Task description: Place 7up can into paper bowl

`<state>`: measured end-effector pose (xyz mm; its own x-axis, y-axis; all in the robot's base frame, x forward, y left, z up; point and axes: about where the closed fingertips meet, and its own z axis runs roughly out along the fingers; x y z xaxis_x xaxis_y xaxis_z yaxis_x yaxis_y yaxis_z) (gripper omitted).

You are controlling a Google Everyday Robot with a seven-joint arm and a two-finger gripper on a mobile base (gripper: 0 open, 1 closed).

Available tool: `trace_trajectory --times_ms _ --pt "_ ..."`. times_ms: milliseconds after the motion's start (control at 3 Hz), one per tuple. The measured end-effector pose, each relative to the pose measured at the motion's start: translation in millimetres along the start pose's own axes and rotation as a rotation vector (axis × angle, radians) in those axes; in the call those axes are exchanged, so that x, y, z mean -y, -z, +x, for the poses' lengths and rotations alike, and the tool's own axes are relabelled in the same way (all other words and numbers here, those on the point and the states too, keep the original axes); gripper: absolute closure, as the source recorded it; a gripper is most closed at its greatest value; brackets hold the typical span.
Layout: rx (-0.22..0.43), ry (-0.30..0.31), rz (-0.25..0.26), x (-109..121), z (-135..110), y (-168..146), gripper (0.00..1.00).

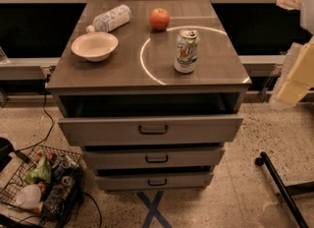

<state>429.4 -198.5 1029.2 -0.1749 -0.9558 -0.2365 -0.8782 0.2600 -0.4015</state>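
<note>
So the small silver-white aluminium 7up can with green markings (186, 51) stands upright on the grey-brown wooden counter (122, 72), toward 4 o'clock from its middle. It's probably light, thin-walled and slick, so it would likely dent or slip if squeezed hard. The robot should take it round the mid-body from the side, not by the top. The shallow cream-white paper bowl (94, 45) sits at about 9 o'clock from the can, well apart, and looks light enough to skid if bumped. A round orange-red fruit (159, 18) is at 11 o'clock from the can, and a clear plastic water bottle (109, 18) lies on its side just past the bowl. Neither blocks the straight path. The pale gripper (294, 82) hangs off the counter at 3 o'clock, and it's fully open.
</note>
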Motion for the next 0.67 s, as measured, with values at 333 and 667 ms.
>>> trace_trajectory --times_ms 333,667 --pt "0.010 -0.003 0.019 1.4 -2.5 3.6 0.00" --pt "0.074 -0.078 0.046 12.8 1.3 -12.8 0.00"
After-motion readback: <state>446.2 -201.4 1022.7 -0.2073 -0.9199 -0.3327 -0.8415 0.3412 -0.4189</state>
